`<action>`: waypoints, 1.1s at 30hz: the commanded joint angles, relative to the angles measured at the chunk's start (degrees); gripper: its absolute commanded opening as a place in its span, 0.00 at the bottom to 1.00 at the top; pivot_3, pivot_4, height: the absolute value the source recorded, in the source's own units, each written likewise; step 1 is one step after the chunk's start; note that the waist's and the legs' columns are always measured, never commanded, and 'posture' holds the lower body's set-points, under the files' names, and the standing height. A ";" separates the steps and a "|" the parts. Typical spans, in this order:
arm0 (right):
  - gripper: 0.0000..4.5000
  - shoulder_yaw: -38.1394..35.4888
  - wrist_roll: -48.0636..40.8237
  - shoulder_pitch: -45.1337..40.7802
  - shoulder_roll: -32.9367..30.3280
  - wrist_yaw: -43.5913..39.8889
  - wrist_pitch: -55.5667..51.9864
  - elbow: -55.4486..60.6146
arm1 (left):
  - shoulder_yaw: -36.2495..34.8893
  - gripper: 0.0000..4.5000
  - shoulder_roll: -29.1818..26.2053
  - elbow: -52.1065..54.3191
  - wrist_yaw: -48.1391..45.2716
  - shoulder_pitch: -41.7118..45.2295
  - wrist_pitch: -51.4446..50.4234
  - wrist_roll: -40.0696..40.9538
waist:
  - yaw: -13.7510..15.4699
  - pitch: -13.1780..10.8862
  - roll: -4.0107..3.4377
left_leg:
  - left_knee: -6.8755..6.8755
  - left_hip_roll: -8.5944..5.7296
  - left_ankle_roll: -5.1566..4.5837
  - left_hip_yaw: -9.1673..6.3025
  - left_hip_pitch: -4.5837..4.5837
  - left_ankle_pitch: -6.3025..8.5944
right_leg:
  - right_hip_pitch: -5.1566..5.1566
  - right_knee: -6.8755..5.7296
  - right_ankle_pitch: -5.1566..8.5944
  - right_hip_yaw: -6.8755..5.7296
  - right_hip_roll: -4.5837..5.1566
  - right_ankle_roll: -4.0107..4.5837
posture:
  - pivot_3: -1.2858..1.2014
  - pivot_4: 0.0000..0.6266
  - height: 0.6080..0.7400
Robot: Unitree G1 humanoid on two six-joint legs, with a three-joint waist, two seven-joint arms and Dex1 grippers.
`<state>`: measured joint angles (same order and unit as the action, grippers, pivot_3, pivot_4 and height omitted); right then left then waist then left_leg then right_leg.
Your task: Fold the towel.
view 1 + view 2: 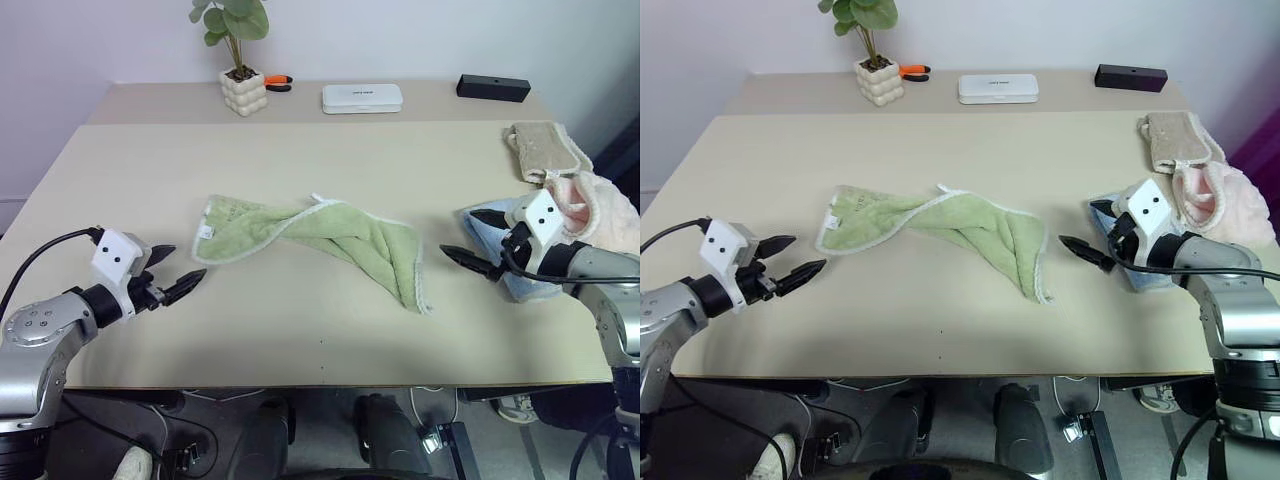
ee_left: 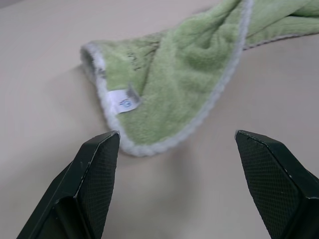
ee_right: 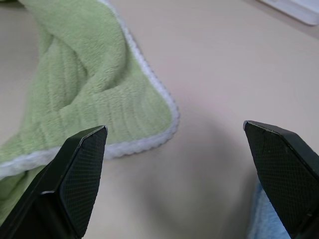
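I see the towel (image 1: 330, 240) lying near the middle of the table (image 1: 300, 150), twisted and crumpled into a long band. It is light green terry, fluffy and ribbed in places, with a whitish looped trim along its edges. A small white tag (image 2: 123, 101) sticks out of the trim at the end nearest my left gripper (image 1: 178, 272).

That left gripper hovers just off this tagged end, apart from the cloth. Its two black fingers (image 2: 94, 169), wedge-shaped with cross-hatched inner pads, stand wide apart and hold nothing.

My right gripper (image 1: 476, 240) sits off the towel's other end, near its rounded trimmed corner and not touching it. Its jaws are spread wide, and it too is empty. Beneath its wrist lies a light blue cloth (image 1: 520, 285); beside that, further from the towel, are a pink cloth (image 1: 600, 210) and a beige one (image 1: 545, 150).

Beyond the towel, at the far edge, stand a knobbly white pot (image 1: 244, 93) with a leafy plant and a flat white case (image 1: 362, 97).
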<state>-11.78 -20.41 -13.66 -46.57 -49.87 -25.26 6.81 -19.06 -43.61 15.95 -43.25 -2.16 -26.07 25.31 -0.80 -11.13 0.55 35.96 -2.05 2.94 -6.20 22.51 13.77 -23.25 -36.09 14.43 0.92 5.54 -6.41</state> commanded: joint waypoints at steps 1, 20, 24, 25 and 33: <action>1.00 -0.30 -0.62 -0.79 0.13 0.73 -0.37 2.74 | -0.59 0.84 -0.17 2.18 0.48 0.88 -0.27 0.48 | 0.01 0.00 0.00 | 0.00 0.00 0.00 -0.01 0.00 0.00 | 0.00 0.00 0.00 0.00 0.00 0.00 | 0.52 0.24 0.99; 1.00 4.80 -0.20 -2.07 5.31 3.95 -0.92 4.83 | 13.81 0.99 -2.57 -5.02 1.87 5.62 10.01 -16.22 | 0.13 0.00 0.00 | -0.01 -0.03 0.00 0.00 0.02 0.00 | 0.00 0.01 -0.07 -0.01 0.00 -0.14 | 0.52 0.24 0.99; 1.00 5.02 -0.51 -0.73 6.44 6.27 -2.06 7.79 | 16.32 0.99 -2.22 -16.68 0.16 11.72 15.74 -18.95 | 0.11 0.00 0.01 | -0.01 -0.02 0.00 -0.03 0.01 0.00 | -0.01 -0.01 -0.10 -0.03 -0.01 -0.18 | 0.52 0.24 0.99; 1.00 4.73 -0.61 -0.55 6.56 6.69 -2.33 8.36 | 17.61 0.99 -1.75 -20.16 -0.42 13.96 16.86 -19.81 | 0.09 0.00 0.00 | -0.01 -0.01 0.00 -0.03 0.01 0.00 | -0.01 -0.01 -0.10 -0.03 -0.01 -0.18 | 0.52 0.24 0.99; 1.00 3.34 -1.78 1.53 7.14 9.96 -5.03 13.58 | 21.14 0.82 1.17 -35.95 -3.78 22.55 25.66 -22.05 | 0.21 0.06 -0.06 | 0.01 -0.03 0.00 -0.03 -0.05 0.00 | 0.03 -0.05 -0.12 -0.03 -0.01 -0.22 | 0.52 0.24 0.99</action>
<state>-6.85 -21.16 -12.41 -39.73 -40.60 -29.97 17.13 1.11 -42.74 -16.96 -47.05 20.26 -1.48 5.25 -0.59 -11.07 0.49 35.98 -2.08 2.94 -6.24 22.46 13.77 -23.21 -36.15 14.31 0.89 5.54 -6.63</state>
